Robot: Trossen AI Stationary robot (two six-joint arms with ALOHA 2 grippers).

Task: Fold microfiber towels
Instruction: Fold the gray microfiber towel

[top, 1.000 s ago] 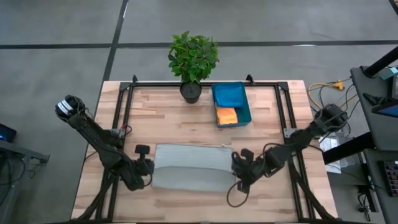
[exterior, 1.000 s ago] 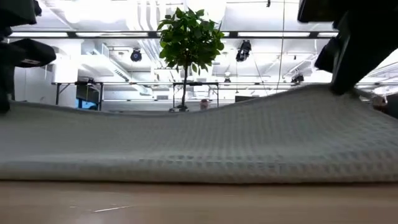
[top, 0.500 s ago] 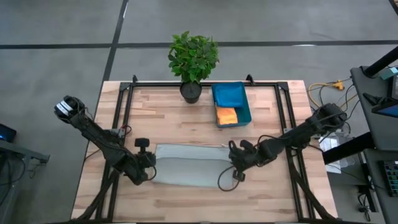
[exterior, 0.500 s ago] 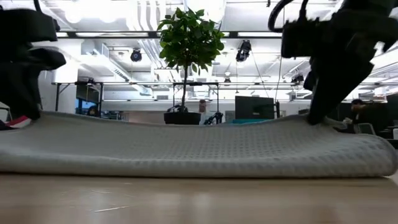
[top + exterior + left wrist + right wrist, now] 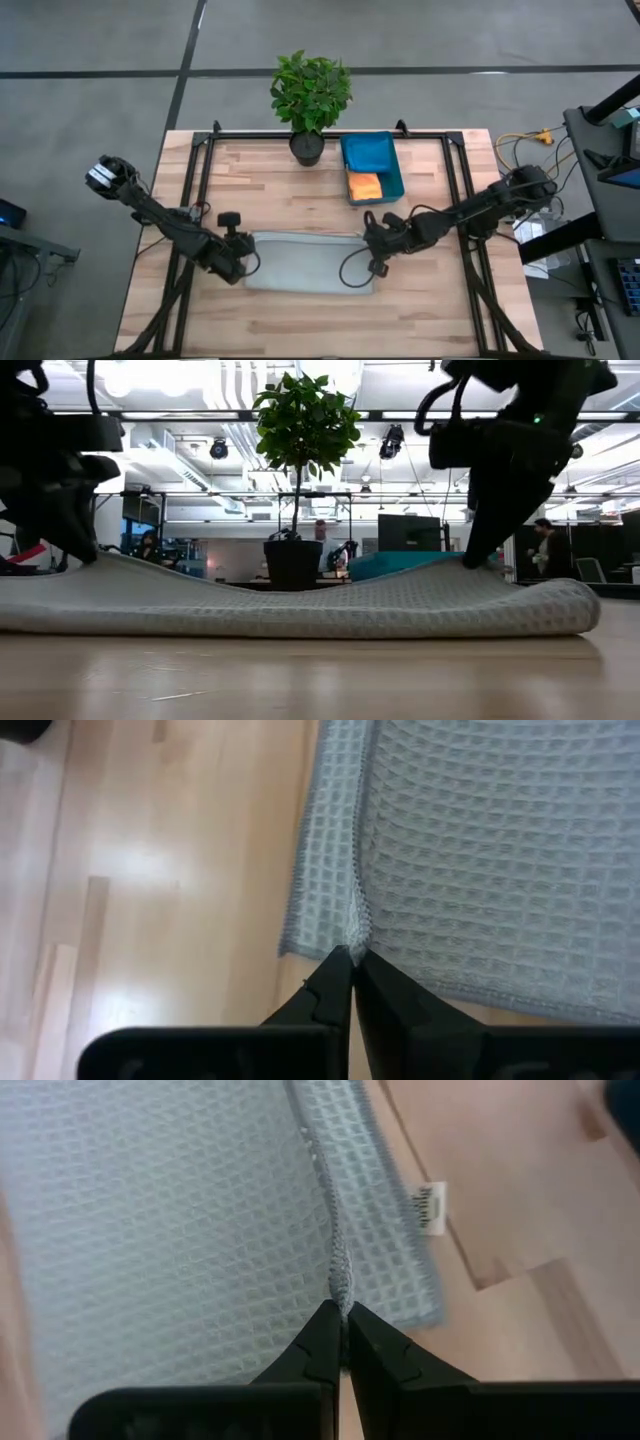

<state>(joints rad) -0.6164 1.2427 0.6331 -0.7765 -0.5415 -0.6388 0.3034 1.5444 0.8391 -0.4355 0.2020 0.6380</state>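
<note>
Two pincers are seen pinching the same pale grey towel point(image 5: 305, 275), which is laid folded across the near middle of the wooden tabletop point(image 5: 270, 190). The left pincer point(image 5: 243, 262) is closed tight on a raised ridge of cloth at the towel's left end; in the left wrist view its dark fingers point(image 5: 330, 995) are pressed together on a hemmed edge of the waffle weave point(image 5: 480, 860), with bare wood shown beside it. The right pincer point(image 5: 372, 252) is likewise shut on a fold at the towel's right end, where its fingertips point(image 5: 325, 1335) are clamped on a thin crest of fabric and a small white label point(image 5: 428, 1204) is seen sticking out from the hem. In the low view the grey towel point(image 5: 300, 605) is seen lying in a low, doubled band, lifted slightly where it is held by the left pincer point(image 5: 85, 550) and the right pincer point(image 5: 475, 555), with a rounded fold at one end. A teal bin point(image 5: 396, 170) is placed toward the far side of the tabletop, well apart from the grey towel, and an orange towel point(image 5: 365, 186) and a blue towel point(image 5: 368, 152) are held inside it. A potted plant point(image 5: 310, 95) is set just beside the bin at the far edge.
</note>
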